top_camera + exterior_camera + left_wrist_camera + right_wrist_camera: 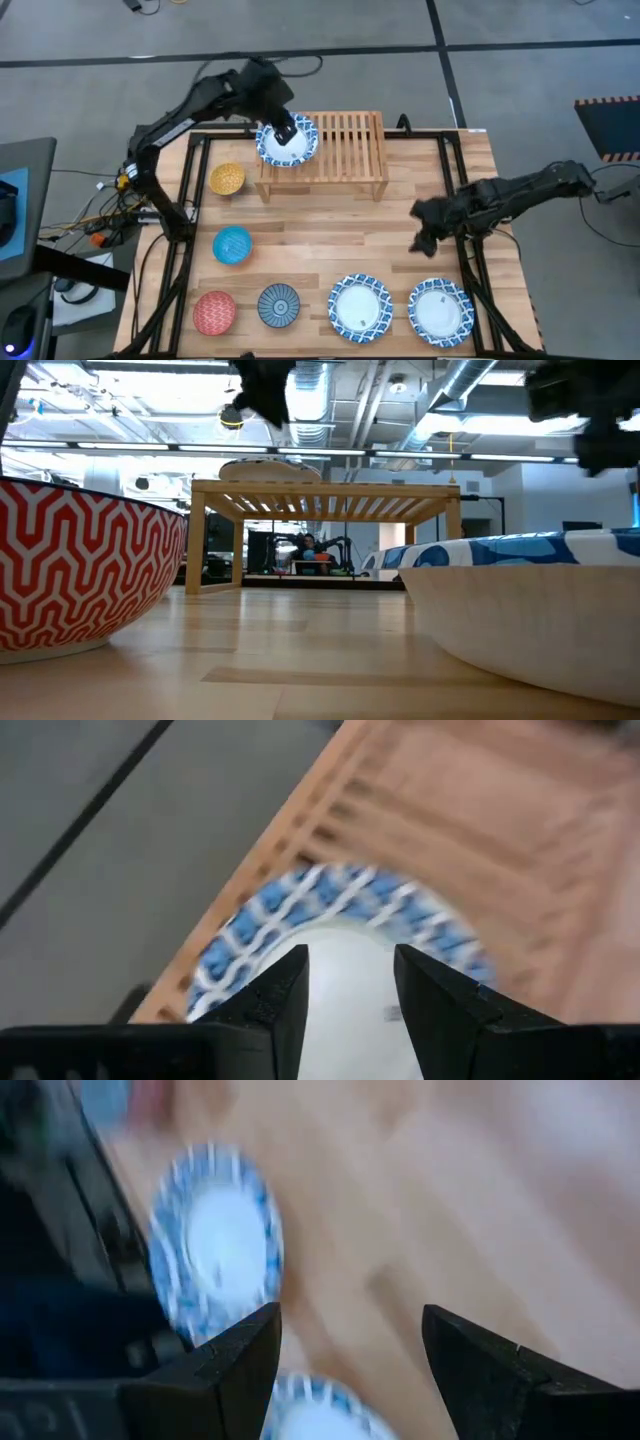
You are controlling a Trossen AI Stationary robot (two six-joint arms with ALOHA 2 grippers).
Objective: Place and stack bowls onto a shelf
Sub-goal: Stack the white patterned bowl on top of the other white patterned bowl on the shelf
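Bowls, left to right: red, yellow (227,179), light blue (233,245), dark blue (278,305), two blue-rimmed white plates (360,307) at six o'clock. Left gripper (286,133), fingers apart, hovers over a white bowl (288,143) on the shelf (345,150) at twelve; right gripper (424,241) gapes at three.

In the low view the red zigzag-patterned deep bowl (80,565) and the wide white blue-rimmed bowl (530,600) are cut off by the edges, while both wrist views are motion-blurred.
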